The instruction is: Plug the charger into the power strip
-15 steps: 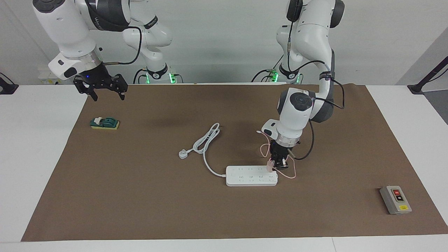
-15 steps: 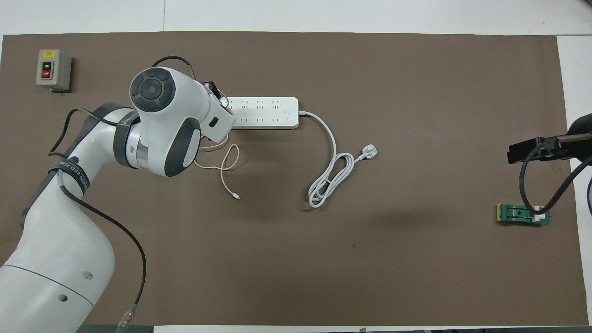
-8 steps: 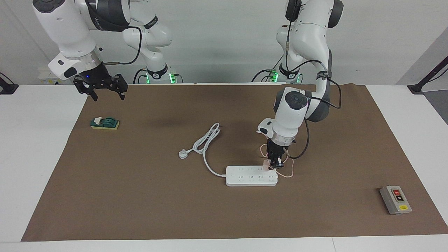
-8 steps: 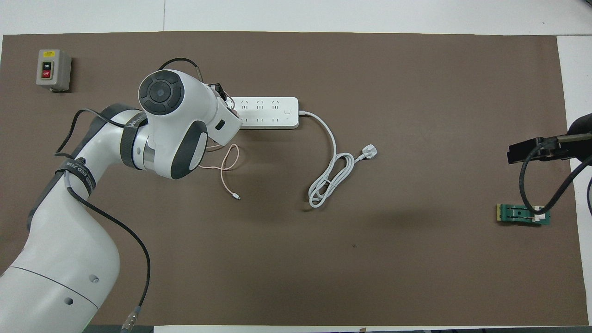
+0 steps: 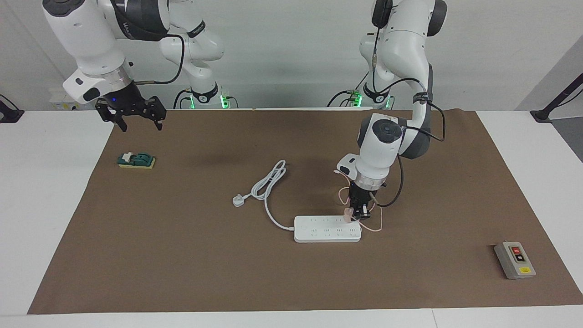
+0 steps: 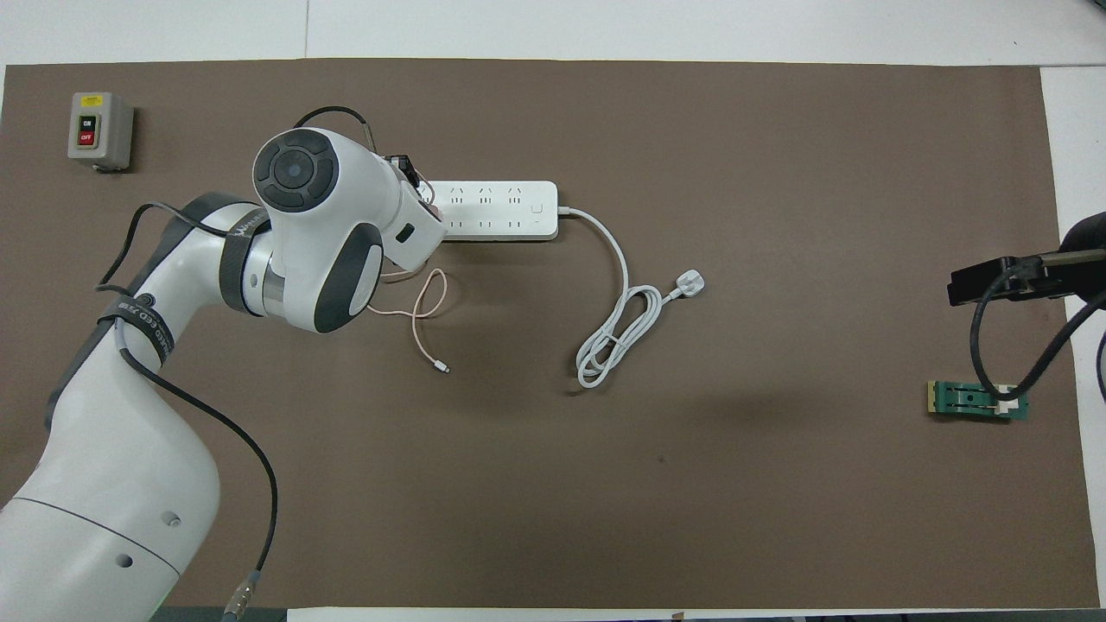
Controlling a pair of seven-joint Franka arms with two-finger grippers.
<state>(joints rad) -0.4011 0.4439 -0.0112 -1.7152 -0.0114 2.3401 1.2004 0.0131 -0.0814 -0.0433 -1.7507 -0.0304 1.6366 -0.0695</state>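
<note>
The power strip [image 5: 327, 229] [image 6: 492, 210] lies flat and white on the brown mat, about mid-table. My left gripper [image 5: 358, 213] points straight down over the strip's end toward the left arm's side, shut on the pale-pink charger [image 5: 348, 214]. The charger's underside sits at the strip's top face, at the row of outlets nearer the robots. Its thin pink cable [image 6: 425, 313] loops on the mat nearer the robots and ends in a small white connector [image 6: 443, 369]. In the overhead view the left wrist hides the charger. My right gripper [image 5: 141, 126] waits open and raised at the right arm's end.
The strip's thick white cord coils on the mat and ends in a white three-pin plug [image 5: 238, 199] [image 6: 689, 282]. A grey button box [image 5: 514, 260] [image 6: 100, 130] stands at the left arm's end. A green block [image 5: 136, 160] [image 6: 978, 400] lies under the right gripper.
The left wrist has barely moved, still holding the charger at the strip's end. The right arm has not moved.
</note>
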